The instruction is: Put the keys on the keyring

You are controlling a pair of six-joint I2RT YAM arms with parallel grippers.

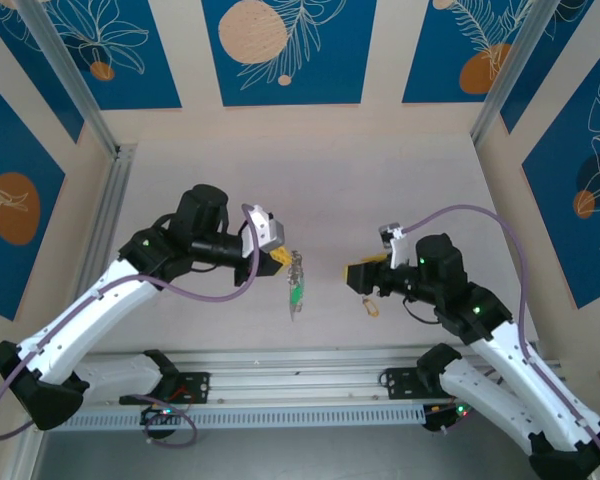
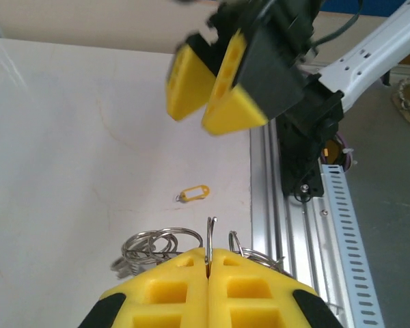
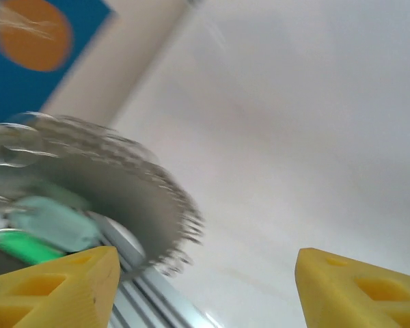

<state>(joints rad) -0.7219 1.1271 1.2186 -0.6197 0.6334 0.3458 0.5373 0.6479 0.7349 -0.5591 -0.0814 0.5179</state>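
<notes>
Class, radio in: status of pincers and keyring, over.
Left pincer shut on keyring. Right pincer open, empty. Key on table, unthreaded. No obstacle seen.

No text, number or brand can be read anywhere. The blue wall panels (image 1: pixel 290 50) carry drawn leaves, flowers and orange circles.

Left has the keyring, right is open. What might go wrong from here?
1. The key lies flat on the table, apart from the open right gripper; being tiny, it may slip in a pick.
2. The left gripper pinches the keyring by one thin wire at its very tip, so the hanging loop may swing or slip out when nudged.
</notes>
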